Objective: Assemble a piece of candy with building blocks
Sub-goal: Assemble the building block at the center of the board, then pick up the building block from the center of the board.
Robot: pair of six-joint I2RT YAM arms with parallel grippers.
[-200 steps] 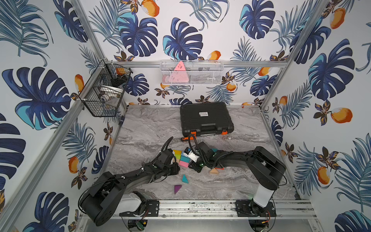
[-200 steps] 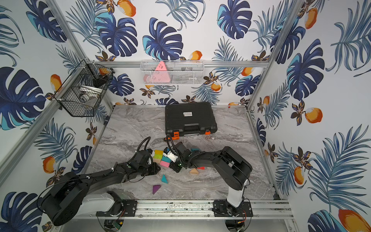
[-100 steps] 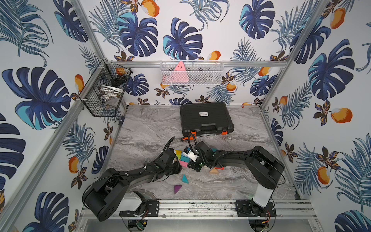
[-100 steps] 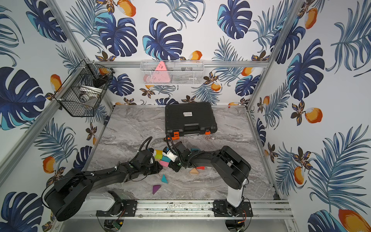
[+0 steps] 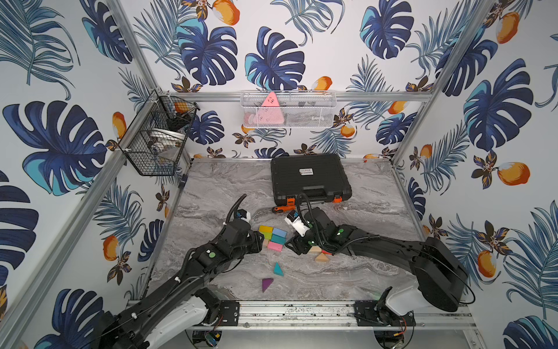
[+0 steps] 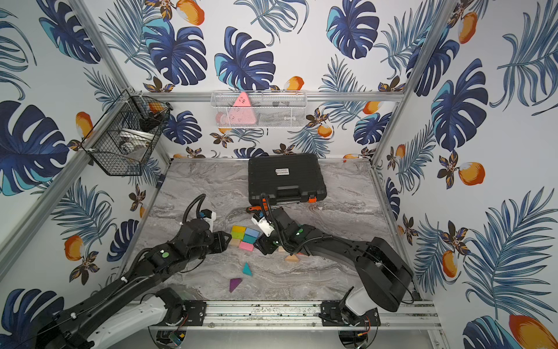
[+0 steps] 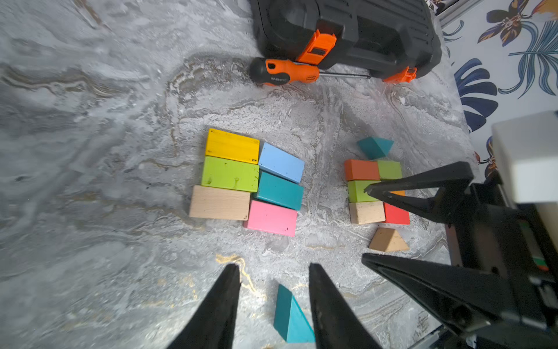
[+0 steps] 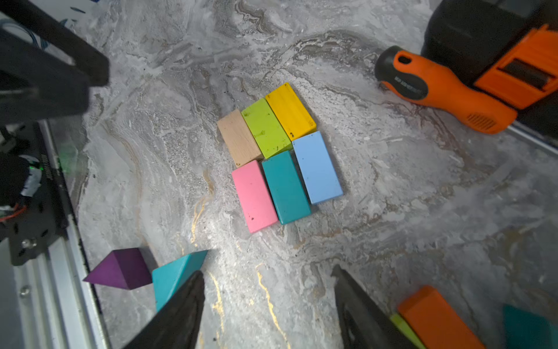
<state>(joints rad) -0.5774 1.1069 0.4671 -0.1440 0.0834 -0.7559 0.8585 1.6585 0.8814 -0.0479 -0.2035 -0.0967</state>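
Left gripper and right gripper hang part-open, empty — the left best squares over the teal triangle, pinching flat faces.

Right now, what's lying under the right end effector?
Under the right end effector: an orange block, two green blocks, a plain wood block, a red block. One finger covers most of another orange block; anything further is hidden.
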